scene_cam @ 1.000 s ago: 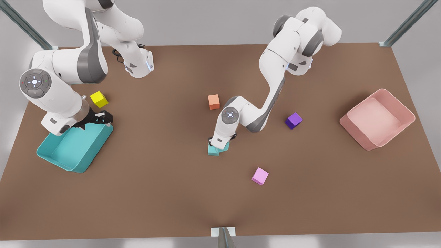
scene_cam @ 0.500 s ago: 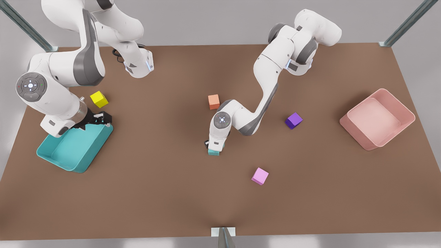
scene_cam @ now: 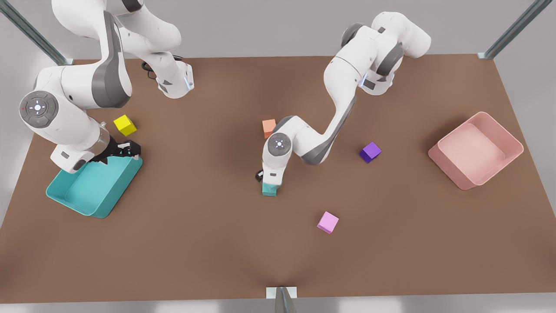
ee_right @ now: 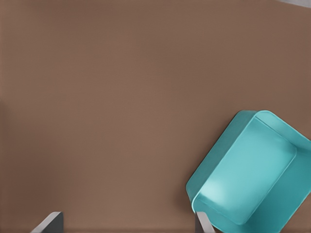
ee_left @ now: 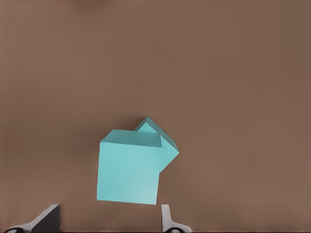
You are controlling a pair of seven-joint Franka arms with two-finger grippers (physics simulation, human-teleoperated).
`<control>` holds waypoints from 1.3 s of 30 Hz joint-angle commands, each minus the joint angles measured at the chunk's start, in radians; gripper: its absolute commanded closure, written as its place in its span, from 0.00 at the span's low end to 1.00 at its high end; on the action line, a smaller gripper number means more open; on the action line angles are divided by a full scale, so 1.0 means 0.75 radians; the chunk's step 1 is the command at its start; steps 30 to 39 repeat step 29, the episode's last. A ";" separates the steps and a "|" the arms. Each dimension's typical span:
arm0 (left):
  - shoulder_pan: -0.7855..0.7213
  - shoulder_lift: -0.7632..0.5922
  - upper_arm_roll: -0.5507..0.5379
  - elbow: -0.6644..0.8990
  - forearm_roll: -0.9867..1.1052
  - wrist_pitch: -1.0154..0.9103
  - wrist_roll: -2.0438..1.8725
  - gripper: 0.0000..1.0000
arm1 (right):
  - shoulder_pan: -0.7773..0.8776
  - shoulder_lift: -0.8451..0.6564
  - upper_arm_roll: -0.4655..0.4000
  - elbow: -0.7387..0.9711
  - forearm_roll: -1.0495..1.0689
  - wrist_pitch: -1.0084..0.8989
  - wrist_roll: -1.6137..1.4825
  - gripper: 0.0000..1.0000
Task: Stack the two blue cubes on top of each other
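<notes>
Stacking: top cube (ee_left: 129, 167) sits twisted on bottom cube (ee_left: 166, 144), which peeks out at 1 o'clock.
Left gripper (ee_left: 109, 222): fingers spread, holding nothing; lift straight up, no bumping.
Right gripper (ee_right: 127, 224): spread wide, waits by bin (ee_right: 252, 172).

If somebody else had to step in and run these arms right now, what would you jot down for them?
Left gripper: open, above the two blue cubes at mid-table.
Upper cube sits on the lower cube, twisted relative to it, one lower corner poking out. Fingers are clear of it.
Right gripper: open, waiting by the teal bin.
Done: the stack seems placed and released.
Left: lift the left arm away, check that the stack holds.
</notes>
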 commanded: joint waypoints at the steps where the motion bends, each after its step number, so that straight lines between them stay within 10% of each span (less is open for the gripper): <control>1: 0.002 -0.082 -0.002 0.004 -0.006 -0.296 -0.105 0.00 | 0.000 -0.003 0.000 0.001 0.000 -0.001 -0.008 0.00; 5: 0.454 -0.403 0.003 0.004 0.172 -0.879 0.905 0.00 | 0.000 -0.005 0.000 0.001 0.000 -0.003 0.005 0.00; 8: 0.761 -0.495 -0.004 -0.004 0.294 -0.940 1.611 0.00 | 0.002 -0.003 0.000 0.011 -0.008 -0.003 0.007 0.00; 9: 0.904 -0.705 -0.059 -0.344 0.286 -0.725 1.913 0.00 | 0.002 -0.005 0.000 0.017 -0.010 -0.005 0.007 0.00; 10: 0.920 -0.845 -0.059 -0.569 0.301 -0.570 2.004 0.00 | 0.002 -0.007 0.000 0.019 -0.014 -0.011 0.007 0.00; 12: 0.914 -0.775 -0.063 -0.382 0.288 -0.902 2.004 0.00 | 0.002 -0.011 0.000 0.023 -0.014 -0.023 0.031 0.00; 39: 0.898 -0.771 -0.063 -0.385 0.194 -0.830 1.998 0.00 | 0.004 -0.011 0.002 0.013 -0.014 -0.105 0.101 0.00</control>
